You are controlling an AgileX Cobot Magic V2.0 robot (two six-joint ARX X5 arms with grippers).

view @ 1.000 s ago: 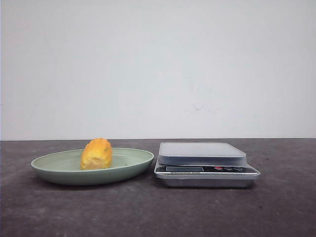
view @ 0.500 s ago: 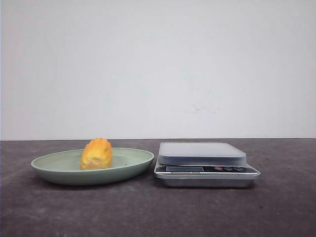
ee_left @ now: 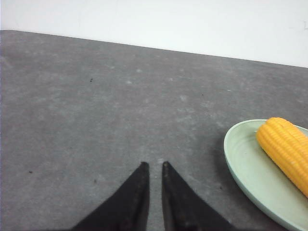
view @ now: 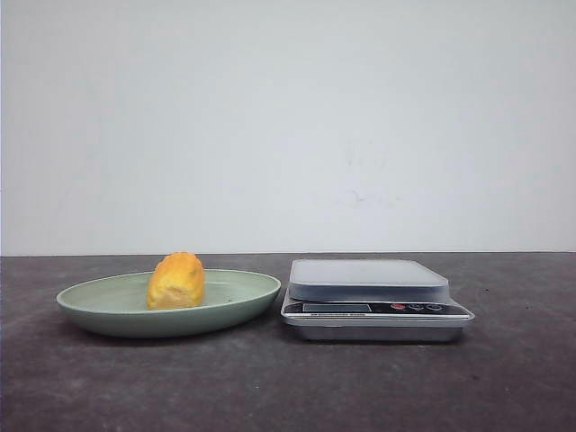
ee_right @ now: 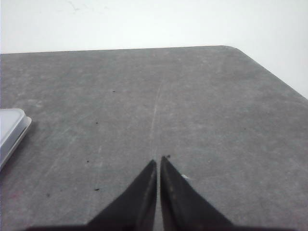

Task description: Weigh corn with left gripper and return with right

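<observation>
The corn [view: 176, 281], a stubby yellow-orange cob, lies in a pale green plate [view: 90, 310] on the left of the table. In the left wrist view the corn [ee_left: 286, 149] and the plate's rim [ee_left: 245, 163] sit off to one side of my left gripper [ee_left: 154, 164], a good way apart from it. That gripper hovers over bare table with its fingers nearly together and nothing between them. My right gripper [ee_right: 159, 159] is shut and empty over bare table. Neither gripper shows in the front view.
A silver digital scale [view: 369, 297] with a flat platform stands just right of the plate. Its corner [ee_right: 9, 130] shows at the edge of the right wrist view. The table's rounded far corner [ee_right: 231, 48] lies beyond the right gripper.
</observation>
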